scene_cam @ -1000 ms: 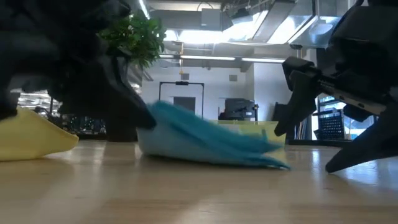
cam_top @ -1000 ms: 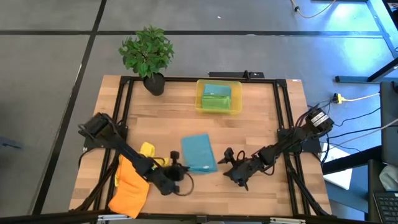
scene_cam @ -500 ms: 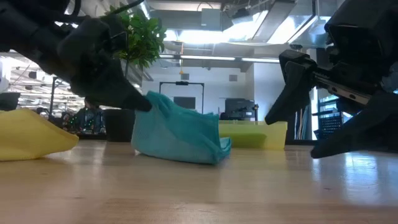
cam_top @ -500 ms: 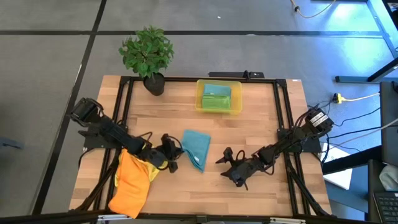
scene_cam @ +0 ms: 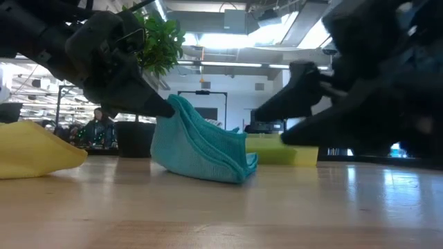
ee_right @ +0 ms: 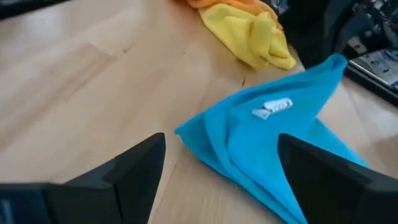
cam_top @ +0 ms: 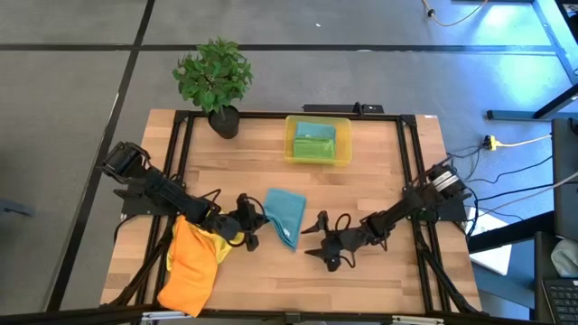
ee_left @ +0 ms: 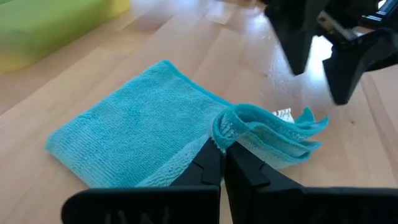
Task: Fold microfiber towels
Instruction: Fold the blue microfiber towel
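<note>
High view: we see the teal towel (cam_top: pixel 284 215) mid-fold at bench centre, our left hand (cam_top: pixel 250 221) pinching its lifted 9 o'clock edge, right hand (cam_top: pixel 321 242) spread just at its 3 o'clock. Folded towels (cam_top: pixel 313 143) fill the bin (cam_top: pixel 318 159); the orange towel (cam_top: pixel 191 264) and yellow towel (cam_top: pixel 227 242) wait at 8 o'clock.

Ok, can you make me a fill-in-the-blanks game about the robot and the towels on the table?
1. The left gripper is pinching the edge of the ____ towel.
2. The right gripper has its fingers ____ and holds nothing.
3. The orange towel and the yellow towel lie on the table, under the ____ arm.
4. The green towel lies inside the yellow ____.

Missing words: blue; open; left; bin
</note>
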Controlling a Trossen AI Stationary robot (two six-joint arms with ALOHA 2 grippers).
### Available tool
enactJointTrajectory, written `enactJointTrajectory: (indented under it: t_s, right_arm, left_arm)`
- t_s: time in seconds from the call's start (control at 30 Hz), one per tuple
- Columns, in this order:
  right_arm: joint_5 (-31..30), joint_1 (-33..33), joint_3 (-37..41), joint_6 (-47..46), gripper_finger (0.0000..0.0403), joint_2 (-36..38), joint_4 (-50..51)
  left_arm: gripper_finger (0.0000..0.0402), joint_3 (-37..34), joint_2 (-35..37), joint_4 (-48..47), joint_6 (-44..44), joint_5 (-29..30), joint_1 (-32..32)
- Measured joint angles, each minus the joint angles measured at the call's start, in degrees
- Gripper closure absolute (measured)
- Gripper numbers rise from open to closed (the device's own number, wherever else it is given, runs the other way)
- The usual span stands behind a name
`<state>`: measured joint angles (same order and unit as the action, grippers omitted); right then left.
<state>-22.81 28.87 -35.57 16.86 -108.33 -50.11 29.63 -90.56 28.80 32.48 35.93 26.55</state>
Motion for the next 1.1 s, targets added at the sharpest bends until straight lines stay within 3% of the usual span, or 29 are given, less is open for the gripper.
enactJointTrajectory:
  t_s: [0.27,0.67,1.1]
  right_arm:
    - [0.5,-0.5,-5.6,-1.0,0.0092,-7.3,0.0]
    - [-1.2,-0.6,-12.4,1.8,0.0092,-12.1,5.0]
    - [-9.2,0.1,-13.9,1.8,0.0099,-13.7,7.6]
  left_arm:
    - [0.0401,0.0,0.0,0.0,-0.7,-0.2,0.0]
    - [0.0401,0.0,0.0,0.4,-1.1,-0.3,0.0]
    - [0.0401,0.0,-0.1,0.4,-1.2,-0.3,-0.3]
